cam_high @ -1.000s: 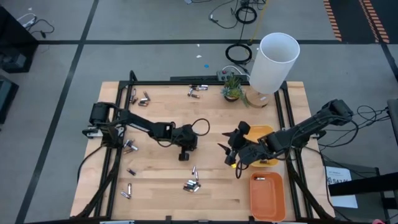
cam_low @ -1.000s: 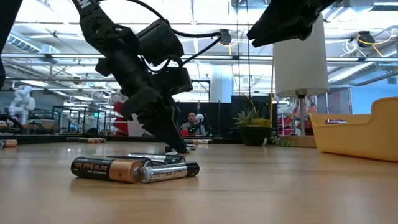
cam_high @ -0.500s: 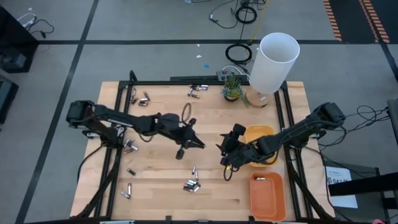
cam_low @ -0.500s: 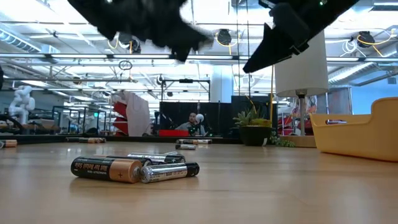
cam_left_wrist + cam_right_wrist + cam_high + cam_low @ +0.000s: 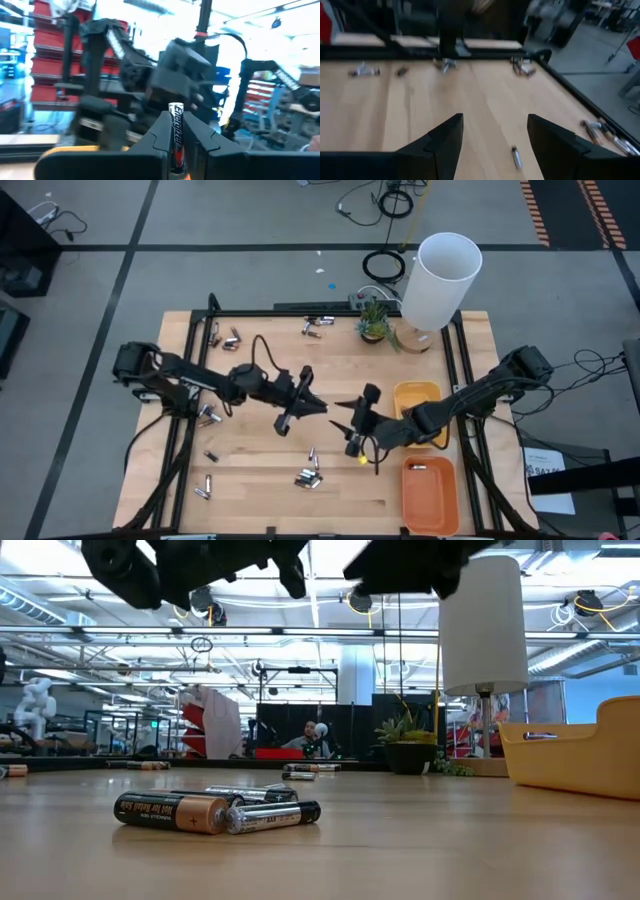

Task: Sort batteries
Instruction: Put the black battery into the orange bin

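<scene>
My left gripper (image 5: pixel 316 404) hangs above the table's middle, shut on one silvery battery (image 5: pixel 176 134) with black lettering. My right gripper (image 5: pixel 346 426) faces it from the right at close range, open and holding nothing (image 5: pixel 495 135). Loose batteries lie on the wood, with a cluster (image 5: pixel 308 477) near the front that also shows in the low view (image 5: pixel 215 812). There are more batteries at the left (image 5: pixel 208 415) and along the far edge (image 5: pixel 315 326). Both grippers show only as dark shapes at the top of the low view. My left gripper pinches the battery's lower body (image 5: pixel 176 150) between its two fingers. The fingers (image 5: pixel 155 145) point about level toward the table's right. The battery's capped end (image 5: pixel 176 106) sticks out past the fingertips, and the battery is lifted clear of the table.
A yellow tray (image 5: pixel 405 392) and an orange tray (image 5: pixel 428 495) sit at the right, the yellow one under my right arm and the orange one in front of it. A white lamp (image 5: pixel 443 280) and a small plant (image 5: pixel 374 322) stand at the far right. Black rails edge the table's sides.
My left gripper has risen off the table with the battery and tipped from pointing down to about level, facing my right gripper. My right gripper, still open, has moved toward the table's left, closing in on the left one.
</scene>
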Controlling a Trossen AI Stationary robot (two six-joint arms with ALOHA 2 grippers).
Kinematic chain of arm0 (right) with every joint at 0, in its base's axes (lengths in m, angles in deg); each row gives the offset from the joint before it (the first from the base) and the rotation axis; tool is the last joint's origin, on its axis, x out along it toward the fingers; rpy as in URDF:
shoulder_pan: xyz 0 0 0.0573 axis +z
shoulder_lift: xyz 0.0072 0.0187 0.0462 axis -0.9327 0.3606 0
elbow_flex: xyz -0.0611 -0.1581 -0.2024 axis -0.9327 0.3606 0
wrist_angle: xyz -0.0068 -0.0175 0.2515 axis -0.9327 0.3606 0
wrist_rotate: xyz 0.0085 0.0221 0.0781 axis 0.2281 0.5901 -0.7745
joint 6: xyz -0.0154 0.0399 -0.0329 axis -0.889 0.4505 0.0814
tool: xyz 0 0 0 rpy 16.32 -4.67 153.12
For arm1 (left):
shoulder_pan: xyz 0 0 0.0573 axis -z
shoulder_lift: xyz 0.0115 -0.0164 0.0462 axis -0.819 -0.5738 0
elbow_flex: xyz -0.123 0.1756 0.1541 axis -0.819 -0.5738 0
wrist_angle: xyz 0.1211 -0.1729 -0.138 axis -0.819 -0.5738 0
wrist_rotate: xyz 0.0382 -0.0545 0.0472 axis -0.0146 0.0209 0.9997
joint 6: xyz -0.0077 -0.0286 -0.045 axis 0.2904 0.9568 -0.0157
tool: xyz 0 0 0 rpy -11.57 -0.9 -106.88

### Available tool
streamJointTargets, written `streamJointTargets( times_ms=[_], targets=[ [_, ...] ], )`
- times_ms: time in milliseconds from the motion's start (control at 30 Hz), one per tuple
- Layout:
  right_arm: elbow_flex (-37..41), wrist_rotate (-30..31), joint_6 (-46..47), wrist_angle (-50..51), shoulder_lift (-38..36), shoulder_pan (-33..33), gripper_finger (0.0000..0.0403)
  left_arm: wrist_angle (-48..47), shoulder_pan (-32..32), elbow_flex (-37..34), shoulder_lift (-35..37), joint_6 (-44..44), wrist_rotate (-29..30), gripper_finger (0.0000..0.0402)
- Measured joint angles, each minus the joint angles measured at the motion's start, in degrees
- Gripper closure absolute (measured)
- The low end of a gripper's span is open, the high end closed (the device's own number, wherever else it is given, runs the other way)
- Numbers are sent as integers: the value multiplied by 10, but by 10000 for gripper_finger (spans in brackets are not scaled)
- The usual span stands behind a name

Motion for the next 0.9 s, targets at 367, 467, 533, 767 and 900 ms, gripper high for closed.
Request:
streamJointTargets(
  times_ms=[367,467,533,767,900],
  targets=[
    [0,-40,-13,-85,0,-9,191,25,16,0,-34,-6,52,369],
    [0,-50,-12,-98,0,-14,191,23,17,0,-34,-10,62,369],
    [0,-48,-10,-102,0,-17,192,23,17,0,-34,-10,68,369],
    [0,-48,6,-104,0,-28,227,18,17,0,-34,-30,90,369],
    [0,-48,6,-117,0,-28,261,17,17,0,-34,-40,93,369]
  ],
)
